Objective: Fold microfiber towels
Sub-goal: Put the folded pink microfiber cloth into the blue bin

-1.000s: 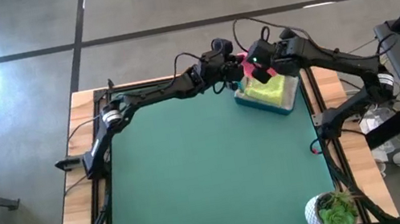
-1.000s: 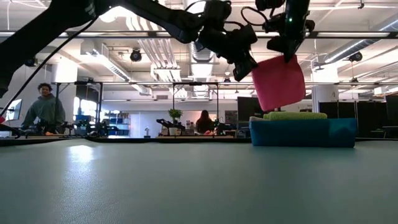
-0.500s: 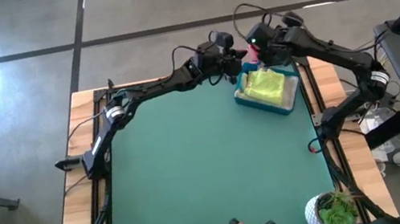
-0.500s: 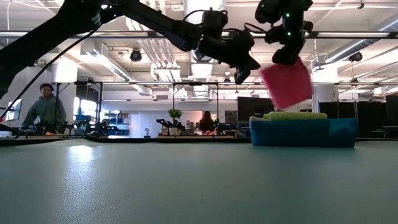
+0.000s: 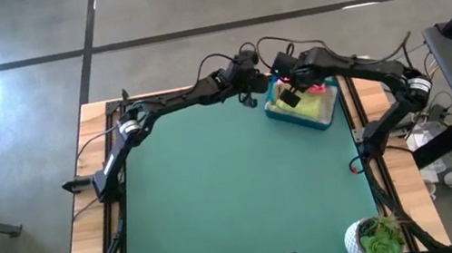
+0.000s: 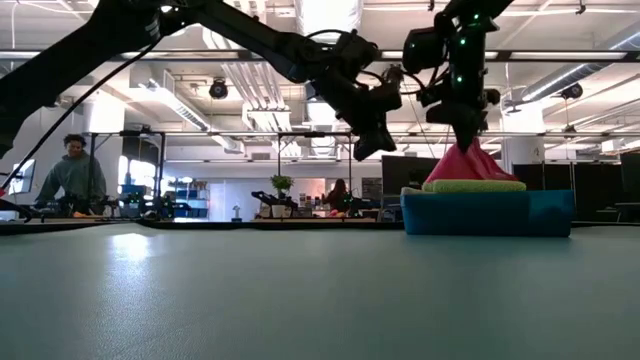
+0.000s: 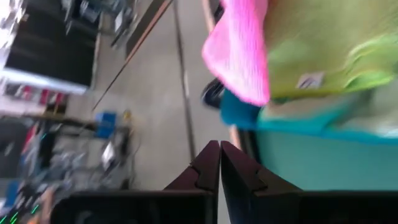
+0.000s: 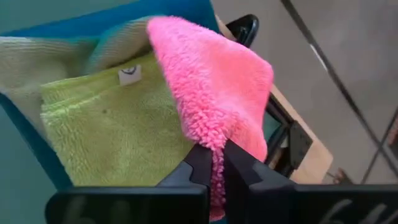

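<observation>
On the green tabletop [image 5: 238, 198], the right hand [image 8: 214, 163] pinching the fluffy hot pink towel [image 8: 214, 81] over the blue rectangular bin [image 6: 488, 212] could drag the lime green towel [image 8: 112, 124] askew, while the left hand [image 7: 219, 163] hangs pressed together.

My two arms are dark, near black, built of slim tubular links joined by chunky joints. The left arm [image 5: 169, 106] has a pale silver band near its base; the right arm [image 5: 364, 72] has the same by its elbow. Thin black cables loop loosely over both wrists. In the low view I see small green lights on the right wrist. Each end effector's fingers [image 7: 210, 167] are dark, angular and tapered.
</observation>
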